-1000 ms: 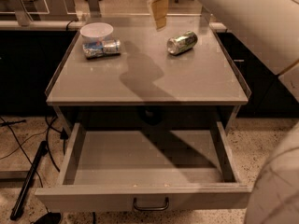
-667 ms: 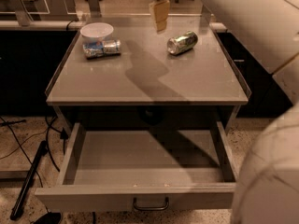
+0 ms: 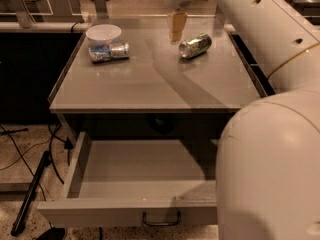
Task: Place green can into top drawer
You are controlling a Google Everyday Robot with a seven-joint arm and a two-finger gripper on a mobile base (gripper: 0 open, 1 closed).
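Pincer (image 3: 176,26) hovers near green can (image 3: 195,46); bowl (image 3: 103,34) and silver can (image 3: 109,51) well apart.

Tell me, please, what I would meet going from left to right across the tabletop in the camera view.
Blue-and-white can → gripper, hanging above the rear of the tabletop → green can.

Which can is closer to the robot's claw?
The green can, lying just right of the gripper at the back of the table; the blue-and-white can lies far left.
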